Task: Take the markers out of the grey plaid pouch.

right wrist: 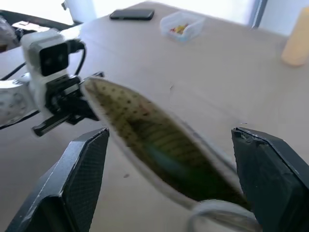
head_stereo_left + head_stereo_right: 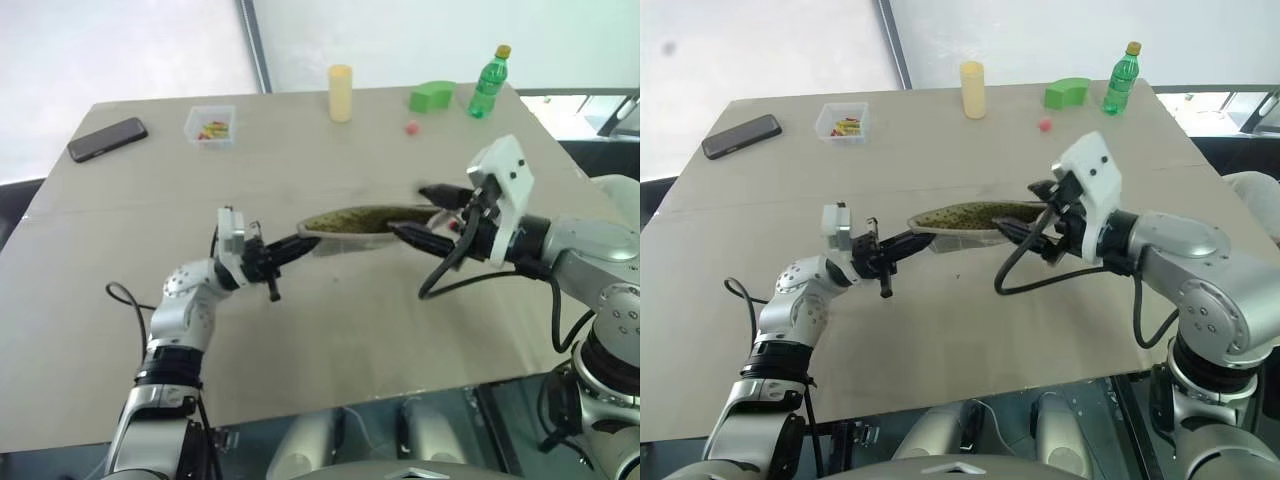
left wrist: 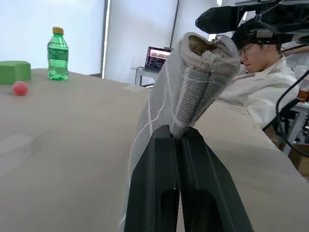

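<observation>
Our left gripper (image 2: 300,243) has its fingers pressed together on one end of the grey plaid pouch (image 2: 360,219), holding it up off the table (image 2: 330,330). The pouch's long axis runs across us, from the left gripper toward the right gripper (image 2: 425,215), with the open mouth facing up.

The right gripper's fingers are spread wide at the pouch's far end, one on each side of the opening, gripping nothing. So the right arm is the one placed to reach in, going along the pouch's length.

The markers sit somewhere inside: in the right wrist view we get a dark dotted lining and a blurred greenish streak, but can't make out either pen for sure.
</observation>
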Motion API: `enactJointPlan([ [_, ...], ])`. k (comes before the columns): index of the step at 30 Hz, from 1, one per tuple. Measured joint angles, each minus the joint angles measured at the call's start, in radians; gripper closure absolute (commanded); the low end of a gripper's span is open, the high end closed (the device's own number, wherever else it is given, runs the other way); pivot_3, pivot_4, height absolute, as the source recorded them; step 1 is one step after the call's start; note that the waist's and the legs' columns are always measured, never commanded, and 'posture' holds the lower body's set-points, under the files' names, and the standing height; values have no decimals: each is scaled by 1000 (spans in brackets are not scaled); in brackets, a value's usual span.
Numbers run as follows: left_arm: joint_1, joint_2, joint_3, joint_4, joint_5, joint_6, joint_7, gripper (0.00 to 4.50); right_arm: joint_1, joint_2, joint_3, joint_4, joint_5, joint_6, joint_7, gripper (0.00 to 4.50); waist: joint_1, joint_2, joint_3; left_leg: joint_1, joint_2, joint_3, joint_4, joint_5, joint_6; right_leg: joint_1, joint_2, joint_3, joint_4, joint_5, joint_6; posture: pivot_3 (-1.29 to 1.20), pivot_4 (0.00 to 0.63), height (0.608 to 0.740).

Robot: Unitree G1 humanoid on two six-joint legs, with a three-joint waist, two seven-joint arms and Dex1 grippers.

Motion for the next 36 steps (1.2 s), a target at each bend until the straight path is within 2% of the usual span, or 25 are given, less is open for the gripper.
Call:
enactJointPlan([
  [6,70,13,-67,-67,59,92,14,4500,-21,-30,-16,-14,105,106,5,396,-5,0,0,0,1,0,-1,0,0,0,0,0,0,0,0,0,150,740],
  [15,136,10,-72,-173,63,166,74,4500,-3,-75,49,53,173,111,22,396,-2,0,0,1,1,0,-1,0,0,0,-1,0,0,0,0,0,150,740],
  [20,136,-3,-61,-188,61,159,103,4500,-6,-111,25,61,248,111,54,396,0,0,0,0,1,0,-1,0,0,0,-1,0,0,0,0,0,150,740],
  [22,136,-7,-58,-191,61,156,112,4500,3,-115,9,62,277,111,57,916,1,0,0,0,1,0,-1,0,0,0,-2,0,0,0,0,0,150,740],
  [23,136,-10,-57,-193,61,155,114,4500,10,-113,9,63,283,111,57,1022,2,0,0,0,1,0,-1,0,0,0,-2,0,0,0,0,0,150,740],
  [25,136,-17,-55,-200,61,153,124,4500,44,-79,9,72,303,111,45,1835,3,0,0,0,1,0,-1,0,0,0,-2,0,0,0,0,0,150,740],
  [30,134,-24,-55,-206,61,146,124,4500,105,-4,16,137,288,95,-38,1835,4,0,0,0,1,0,-1,0,0,0,-1,0,0,0,0,0,150,740],
  [36,138,-18,-59,-208,68,113,85,4500,109,78,-65,191,289,96,-119,1835,4,0,0,0,1,0,-1,0,0,0,-1,0,0,0,0,0,150,740],
])
